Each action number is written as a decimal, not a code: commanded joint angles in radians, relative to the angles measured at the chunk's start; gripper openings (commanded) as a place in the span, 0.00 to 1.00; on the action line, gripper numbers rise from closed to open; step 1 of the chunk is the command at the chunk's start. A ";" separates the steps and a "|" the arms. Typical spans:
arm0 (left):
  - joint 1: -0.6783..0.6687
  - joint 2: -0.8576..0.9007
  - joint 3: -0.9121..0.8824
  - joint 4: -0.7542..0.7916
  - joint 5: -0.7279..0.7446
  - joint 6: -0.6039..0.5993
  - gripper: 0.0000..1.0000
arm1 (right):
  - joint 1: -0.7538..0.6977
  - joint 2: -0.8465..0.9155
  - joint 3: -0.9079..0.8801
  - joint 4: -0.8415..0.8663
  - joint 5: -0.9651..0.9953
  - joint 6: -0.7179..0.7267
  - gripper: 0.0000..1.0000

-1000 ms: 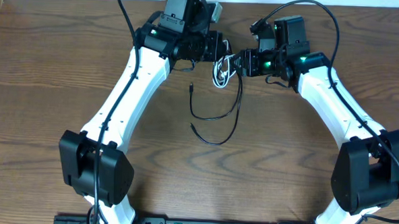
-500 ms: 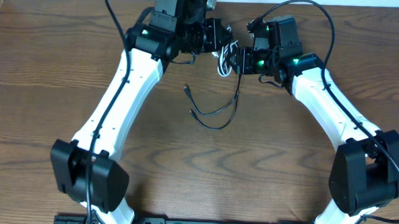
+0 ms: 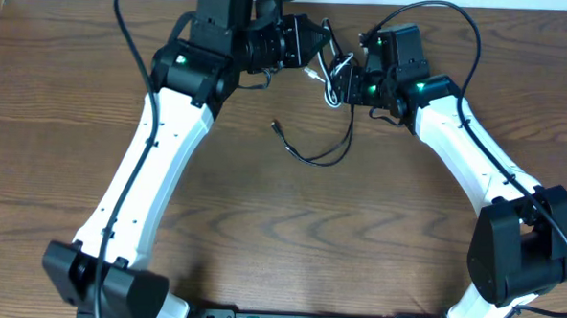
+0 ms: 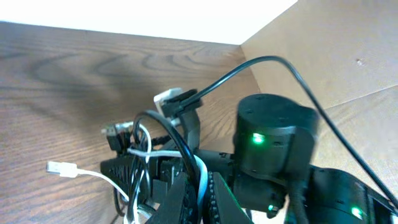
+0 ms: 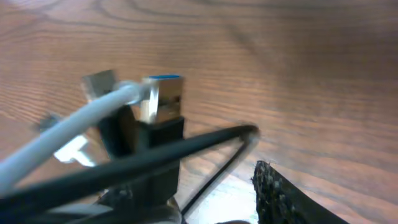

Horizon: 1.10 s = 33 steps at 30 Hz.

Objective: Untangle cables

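The white cable and the black cable are knotted together, held in the air between my two grippers at the back of the table. My left gripper is shut on the white cable in the left wrist view. My right gripper holds the tangle from the right. In the right wrist view, a black cable's blue-tipped plug and a black cable strand cross in front of its fingers. The black cable hangs down to the table, with its plug end lying free.
The white cable's small plug hangs over the brown wooden table. The table's back edge meets a white wall close behind the grippers. The thick black robot wires arch above both arms.
My left arm has swung back and to the left, lifting its gripper toward the back edge. The tangle has shifted right and up, and the hanging black loop was dragged along.
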 commanded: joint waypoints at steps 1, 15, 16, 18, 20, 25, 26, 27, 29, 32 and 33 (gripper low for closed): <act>0.045 -0.131 0.025 0.051 0.032 -0.002 0.08 | -0.008 0.042 -0.004 -0.058 0.108 0.006 0.49; 0.235 -0.264 0.025 0.062 0.032 -0.002 0.07 | -0.042 0.174 -0.004 -0.120 0.103 -0.016 0.49; 0.236 -0.259 0.025 0.047 0.032 0.003 0.08 | -0.047 0.174 -0.004 -0.118 0.092 -0.029 0.49; 0.227 -0.232 0.025 0.003 0.032 0.010 0.08 | -0.056 0.174 -0.004 -0.106 0.034 -0.065 0.50; 0.214 -0.199 0.025 -0.037 0.032 0.029 0.07 | -0.058 0.174 -0.004 -0.099 0.005 -0.078 0.49; 0.167 -0.080 0.025 -0.108 0.032 0.083 0.07 | -0.059 0.174 -0.003 -0.085 -0.015 -0.089 0.50; 0.157 -0.047 0.025 -0.116 0.032 0.095 0.07 | -0.060 0.174 -0.003 -0.084 -0.027 -0.097 0.50; 0.148 -0.017 0.025 -0.119 0.032 0.106 0.07 | -0.060 0.174 -0.003 -0.085 -0.028 -0.096 0.51; 0.132 0.051 0.025 -0.121 0.028 0.112 0.07 | -0.060 0.174 -0.003 -0.089 -0.028 -0.096 0.51; 0.110 0.146 0.025 -0.123 0.005 0.115 0.07 | -0.060 0.174 -0.003 -0.089 -0.027 -0.096 0.51; 0.101 0.187 0.025 -0.123 -0.011 0.115 0.07 | -0.060 0.174 -0.003 -0.089 -0.027 -0.096 0.52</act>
